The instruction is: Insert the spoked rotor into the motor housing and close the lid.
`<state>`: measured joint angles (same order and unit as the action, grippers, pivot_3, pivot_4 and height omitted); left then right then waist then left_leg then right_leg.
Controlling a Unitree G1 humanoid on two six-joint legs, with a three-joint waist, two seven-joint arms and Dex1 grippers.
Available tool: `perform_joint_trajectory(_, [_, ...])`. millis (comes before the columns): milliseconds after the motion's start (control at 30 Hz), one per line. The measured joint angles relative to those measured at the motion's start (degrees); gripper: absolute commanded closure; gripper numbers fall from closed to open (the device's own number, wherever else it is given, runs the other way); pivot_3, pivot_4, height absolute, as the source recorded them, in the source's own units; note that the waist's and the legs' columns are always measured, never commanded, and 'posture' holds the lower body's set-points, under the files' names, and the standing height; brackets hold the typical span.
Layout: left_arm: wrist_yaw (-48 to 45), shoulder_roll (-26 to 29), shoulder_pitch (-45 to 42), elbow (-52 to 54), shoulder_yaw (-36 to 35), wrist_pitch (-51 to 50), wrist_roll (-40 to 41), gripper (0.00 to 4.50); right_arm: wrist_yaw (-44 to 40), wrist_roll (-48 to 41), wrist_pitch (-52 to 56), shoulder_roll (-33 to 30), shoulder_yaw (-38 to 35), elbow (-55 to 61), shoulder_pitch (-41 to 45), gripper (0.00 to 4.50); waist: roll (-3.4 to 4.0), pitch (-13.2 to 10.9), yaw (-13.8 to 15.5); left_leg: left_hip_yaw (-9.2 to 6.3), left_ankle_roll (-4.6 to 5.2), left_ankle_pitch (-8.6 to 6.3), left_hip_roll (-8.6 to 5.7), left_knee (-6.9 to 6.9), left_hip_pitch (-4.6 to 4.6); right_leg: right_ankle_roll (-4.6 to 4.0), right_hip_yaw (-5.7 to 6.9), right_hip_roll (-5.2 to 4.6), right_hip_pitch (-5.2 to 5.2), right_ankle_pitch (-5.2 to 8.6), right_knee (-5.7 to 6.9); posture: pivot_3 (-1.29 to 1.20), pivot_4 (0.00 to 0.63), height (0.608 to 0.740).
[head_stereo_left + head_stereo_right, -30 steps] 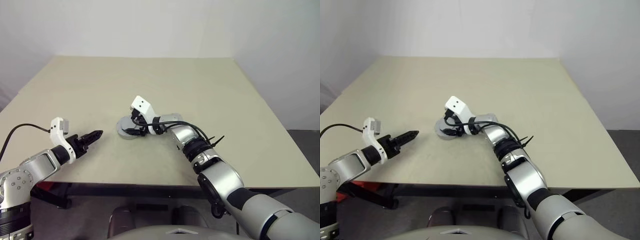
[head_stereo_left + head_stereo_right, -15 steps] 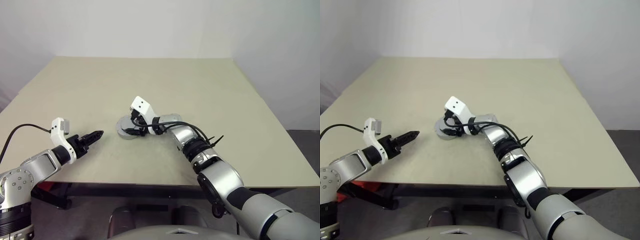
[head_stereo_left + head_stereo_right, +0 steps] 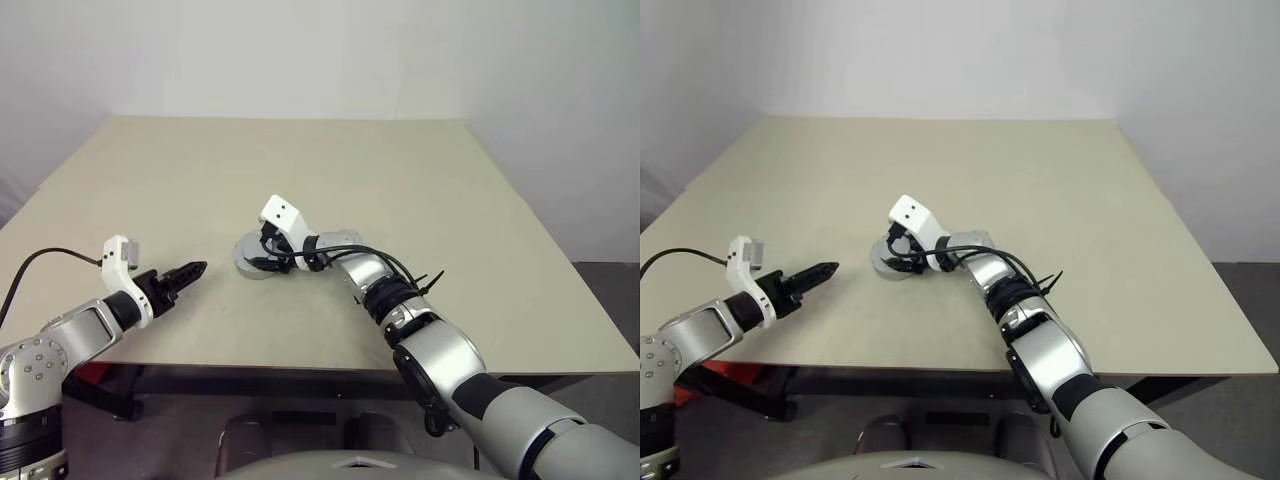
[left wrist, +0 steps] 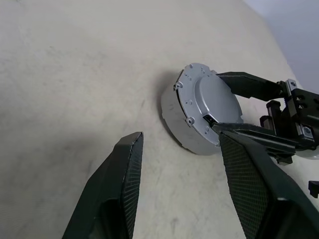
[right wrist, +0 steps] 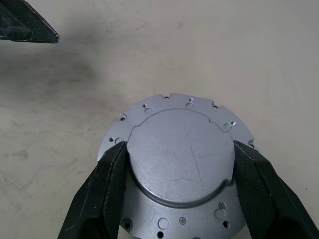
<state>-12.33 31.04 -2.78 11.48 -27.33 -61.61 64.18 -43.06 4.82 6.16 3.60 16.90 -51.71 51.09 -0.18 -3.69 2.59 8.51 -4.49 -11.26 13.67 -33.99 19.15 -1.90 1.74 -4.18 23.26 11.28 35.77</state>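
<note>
Right wrist view gives us the clearest look: our right gripper (image 5: 179, 164) straddles a round silver-grey motor assembly (image 5: 180, 172), one black finger (image 5: 102, 199) on each side of its raised central disc and close against it. The pads press on the metal and grip it. Its flat top carries small holes and notches around the rim. From the head views, the assembly (image 3: 252, 262) sits on the beige table (image 3: 420, 200), near the middle and toward the front edge. Our left gripper (image 3: 187, 272) hovers well apart to the left, pointing at it, fingers (image 4: 119, 184) parted and empty.
</note>
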Motion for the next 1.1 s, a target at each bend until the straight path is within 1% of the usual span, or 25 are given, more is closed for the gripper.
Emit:
perform_joint_trajectory(167, [4.1,-4.8,-4.4,-2.2,1.0,-0.7,0.9,1.94,-0.1,0.0,-0.2,-0.1,0.1,0.0,0.0,1.35,-0.01,0.0,0.0,-0.01,0.0,0.0,-0.02,0.0,0.0,0.0,-0.02,-0.01,-0.03,0.0,-0.02,0.0,0.0,0.74])
perform_joint_trajectory(233, [5.6,-7.2,-5.9,-2.8,2.3,-1.2,0.9,2.33,-0.4,0.0,-0.2,-0.2,0.1,0.0,0.0,1.35,-0.01,0.0,0.1,0.0,0.0,0.0,-0.02,0.0,0.01,0.0,-0.02,-0.01,-0.03,0.0,-0.03,0.0,0.0,0.74])
perform_joint_trajectory(300, [7.3,-10.2,-7.7,-4.2,3.5,-1.4,1.0,2.82,-0.5,0.0,-0.2,-0.2,0.2,0.1,0.0,1.35,0.0,0.0,0.0,0.0,0.0,0.0,-0.01,0.01,0.03,0.0,-0.01,0.0,-0.01,0.0,-0.03,0.0,0.0,0.74])
perform_joint_trajectory(367, [8.0,-11.8,-8.8,-4.5,4.7,-1.5,1.0,3.51,-0.6,0.0,-0.2,-0.2,0.3,0.2,0.0,1.35,-0.01,0.0,0.0,0.0,0.0,0.0,-0.01,0.06,0.04,0.0,-0.01,0.0,0.01,0.0,-0.05,0.0,0.0,0.74])
perform_joint_trajectory(400, [8.2,-12.3,-9.2,-4.5,5.2,-1.6,1.0,3.76,-0.6,0.0,-0.2,-0.2,0.4,0.3,0.0,1.35,-0.01,0.0,0.0,0.0,0.0,0.0,-0.01,0.09,0.03,0.01,-0.01,0.0,0.02,0.0,-0.05,0.0,0.0,0.74])
perform_joint_trajectory(433, [8.4,-12.6,-9.6,-4.6,5.3,-1.6,1.0,4.15,-0.6,0.0,-0.2,-0.2,0.4,0.3,0.0,1.35,-0.01,0.0,0.0,0.0,0.0,0.0,-0.01,0.11,0.03,0.01,-0.01,0.0,0.03,0.01,-0.05,0.0,0.0,0.74])
perform_joint_trajectory(467, [8.6,-12.8,-10.0,-4.8,5.3,-1.6,1.0,4.42,-0.6,0.0,-0.2,-0.2,0.4,0.3,0.0,1.35,-0.01,0.0,0.0,0.0,0.0,0.0,-0.01,0.13,0.03,0.01,0.0,0.0,0.03,0.01,-0.05,0.0,0.0,0.74])
perform_joint_trajectory(700, [10.3,-15.9,-14.3,-8.4,4.7,-1.4,2.5,4.47,-0.6,0.0,-0.2,-0.4,0.6,0.5,0.0,1.35,0.0,0.0,0.1,0.0,0.0,0.0,-0.04,0.13,0.05,0.02,-0.01,-0.01,0.03,0.01,-0.09,0.0,0.0,0.74])
perform_joint_trajectory(800, [12.4,-17.9,-16.5,-10.6,4.1,-1.4,3.1,4.47,-0.6,0.0,-0.2,-0.4,0.7,0.6,0.0,1.35,0.01,0.0,0.0,0.0,0.0,0.0,-0.05,0.15,0.05,0.02,-0.01,-0.01,0.04,0.01,-0.1,0.0,0.0,0.74])
perform_joint_trajectory(933, [18.2,-22.6,-17.7,-13.8,2.6,-1.0,3.7,4.47,-0.7,0.0,-0.1,-0.4,0.9,1.0,-0.3,1.35,0.02,0.0,0.0,0.01,0.0,0.0,-0.05,0.24,0.07,0.03,0.0,0.0,0.04,0.02,-0.21,0.0,0.0,0.74])
perform_joint_trajectory(1100, [23.8,-25.1,-17.4,-14.2,-0.2,-0.1,5.1,4.47,-0.7,0.0,0.3,-0.5,1.3,1.7,-0.4,1.35,0.02,0.0,0.0,0.03,-0.06,0.03,-0.13,0.73,0.07,0.04,-0.01,-0.01,0.01,0.02,-0.39,0.0,0.0,0.74])
